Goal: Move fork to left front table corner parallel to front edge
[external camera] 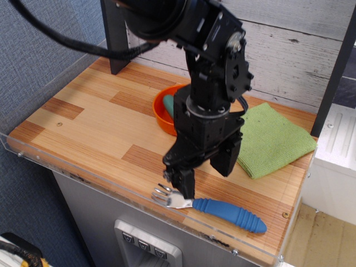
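Observation:
The fork (222, 210) lies flat on the table (89, 125) close to the front edge (94, 177), right of its middle. Its silver tines (162, 194) point left and its blue ribbed handle points right, roughly along the edge. My gripper (203, 173) hangs just above the fork's neck. Its fingers stand apart and hold nothing: one fingertip (182, 186) is low over the neck, the other (227, 160) is higher and further back. The left front corner (16, 146) is bare wood.
An orange pan (166, 118) with a grey-green object in it sits behind the gripper, partly hidden by the arm. A green cloth (272, 140) lies at the right. A black post (115, 47) stands at the back. A low clear acrylic strip (67, 167) rims the table.

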Controlling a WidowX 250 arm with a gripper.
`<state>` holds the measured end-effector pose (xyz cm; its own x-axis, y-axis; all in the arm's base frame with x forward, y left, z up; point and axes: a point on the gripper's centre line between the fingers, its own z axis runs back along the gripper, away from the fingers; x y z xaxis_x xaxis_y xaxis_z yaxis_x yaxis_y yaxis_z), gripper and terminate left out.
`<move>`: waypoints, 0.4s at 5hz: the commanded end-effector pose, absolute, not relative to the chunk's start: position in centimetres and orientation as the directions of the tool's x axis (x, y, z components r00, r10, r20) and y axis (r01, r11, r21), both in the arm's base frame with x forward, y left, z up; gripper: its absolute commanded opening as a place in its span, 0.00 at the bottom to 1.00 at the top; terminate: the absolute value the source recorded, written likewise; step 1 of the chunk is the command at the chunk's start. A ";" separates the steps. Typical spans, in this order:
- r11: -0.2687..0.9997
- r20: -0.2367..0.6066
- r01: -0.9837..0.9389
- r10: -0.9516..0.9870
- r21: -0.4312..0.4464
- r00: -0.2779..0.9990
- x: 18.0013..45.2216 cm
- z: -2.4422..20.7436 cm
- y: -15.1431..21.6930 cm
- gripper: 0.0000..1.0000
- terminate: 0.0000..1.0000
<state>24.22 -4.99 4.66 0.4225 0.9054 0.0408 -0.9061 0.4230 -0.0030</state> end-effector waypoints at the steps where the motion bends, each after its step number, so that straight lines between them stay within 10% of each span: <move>1: 0.795 0.250 -0.607 0.588 -0.003 0.769 25.9 8.3 -4.2 1.00 0.00; 2: 0.917 0.275 -0.386 0.398 -0.099 0.875 25.5 9.2 -3.5 1.00 0.00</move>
<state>25.20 -2.80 8.18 0.8859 0.3941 0.2446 -0.3864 0.9188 -0.0807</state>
